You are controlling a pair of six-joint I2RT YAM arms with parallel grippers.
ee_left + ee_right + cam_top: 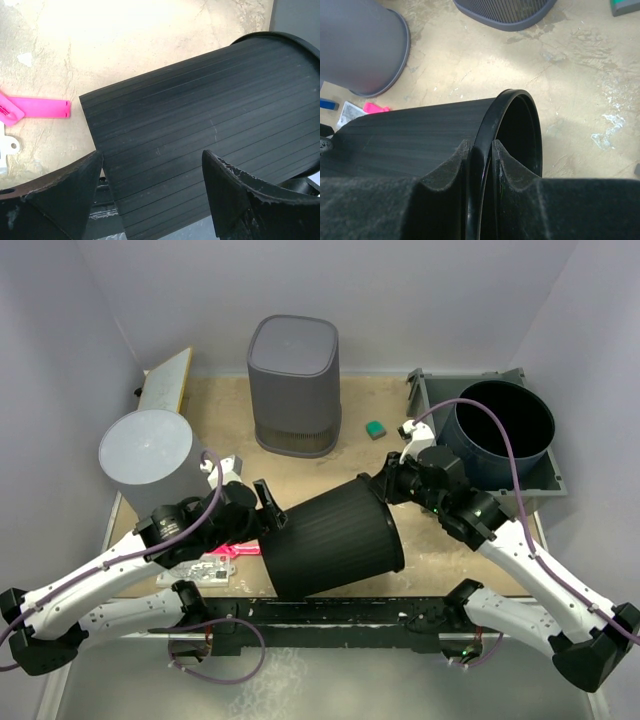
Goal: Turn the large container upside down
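Mid-table, the black bin (335, 540) lies sideways, half turned; right gripper (480, 146) pinches its rim; left gripper (150, 157) gapes, empty.

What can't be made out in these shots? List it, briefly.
- Inside of the black bin: the top view shows only its wall, and the right wrist view shows just darkness.
- The pink tool: cut off by the left wrist view's edge.
- The green block: too small to identify.
- Whether the left gripper touches the bin: unclear.
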